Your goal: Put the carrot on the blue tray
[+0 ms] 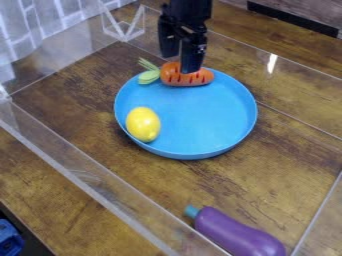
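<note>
The orange carrot [186, 75] lies on the far rim of the round blue tray [221, 122], its green leafy stub [147, 72] hanging over the tray's left far edge. My black gripper [183, 47] hangs just above and behind the carrot. It is open, with nothing between its fingers, and a small gap separates the fingertips from the carrot.
A yellow lemon [143, 123] sits inside the tray at its left. A purple eggplant [237, 234] lies on the wooden table near the front right. Clear plastic walls [54, 170] ring the work area.
</note>
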Controlling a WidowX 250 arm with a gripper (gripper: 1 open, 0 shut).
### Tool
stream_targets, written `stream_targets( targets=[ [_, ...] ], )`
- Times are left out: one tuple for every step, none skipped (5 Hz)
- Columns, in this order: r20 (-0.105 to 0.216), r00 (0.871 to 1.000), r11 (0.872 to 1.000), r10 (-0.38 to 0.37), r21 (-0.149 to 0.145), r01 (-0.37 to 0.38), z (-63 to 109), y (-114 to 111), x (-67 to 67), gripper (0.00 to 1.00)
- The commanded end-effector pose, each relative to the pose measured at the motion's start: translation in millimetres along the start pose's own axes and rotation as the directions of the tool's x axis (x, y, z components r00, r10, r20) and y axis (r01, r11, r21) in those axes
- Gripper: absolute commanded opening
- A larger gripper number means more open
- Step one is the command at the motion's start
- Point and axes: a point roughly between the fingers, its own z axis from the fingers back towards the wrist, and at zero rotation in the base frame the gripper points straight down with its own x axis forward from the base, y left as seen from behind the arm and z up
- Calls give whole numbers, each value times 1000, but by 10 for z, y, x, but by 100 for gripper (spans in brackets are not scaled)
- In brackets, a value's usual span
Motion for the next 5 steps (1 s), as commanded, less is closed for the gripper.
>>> stream_targets(
  targets=[
    [68, 997, 998, 38, 41, -41, 127, 197, 49, 100],
    [67, 996, 997, 58, 43, -61, -37, 273, 58, 100],
    [63, 997, 998, 48, 40, -50, -127, 281, 68, 0],
    [57, 998, 999, 35, 39, -38, -159, 270, 65, 0],
    [50, 991, 992, 120, 43, -123, 32, 384, -5, 0]
  ],
)
